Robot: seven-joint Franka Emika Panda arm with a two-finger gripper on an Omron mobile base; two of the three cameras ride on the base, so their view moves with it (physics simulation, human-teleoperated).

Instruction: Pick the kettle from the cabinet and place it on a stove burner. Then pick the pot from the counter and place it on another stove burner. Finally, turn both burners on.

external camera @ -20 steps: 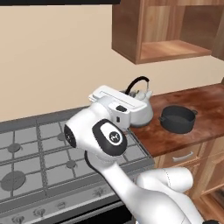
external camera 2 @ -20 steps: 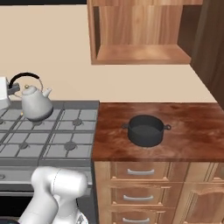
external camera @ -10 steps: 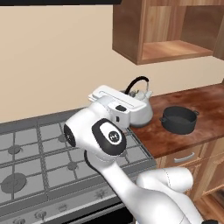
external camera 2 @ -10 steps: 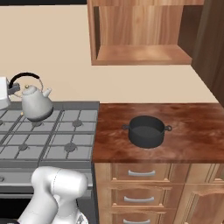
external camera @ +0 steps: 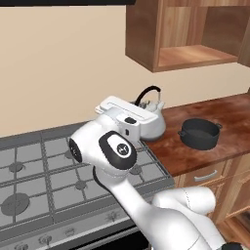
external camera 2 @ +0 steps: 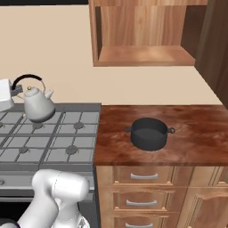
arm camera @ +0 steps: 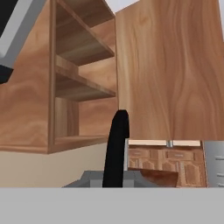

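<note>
The end effector (external camera: 141, 110) is clamped on the kettle (external camera: 151, 124) handle, over the stove's back burner (external camera 2: 38, 126), at ten o'clock from the pot (external camera 2: 149, 132). Releasing off-centre could tip it.

beige wall (external camera: 58, 68) behind the cooking range, wooden drawers (external camera 2: 147, 196) with metal handles (external camera 2: 141, 177), dark wood tall panel (external camera 2: 216, 49) at right

An open-fronted wooden cabinet (arm camera: 65, 87) with bare shelf boards is seen at the left, and a tall wood-grain panel (arm camera: 175, 70) beside it at the right. A black curved bar (arm camera: 117, 148) (thin, arched) rises at the bottom centre. Wooden drawers (arm camera: 166, 159) are seen lower right.
</note>
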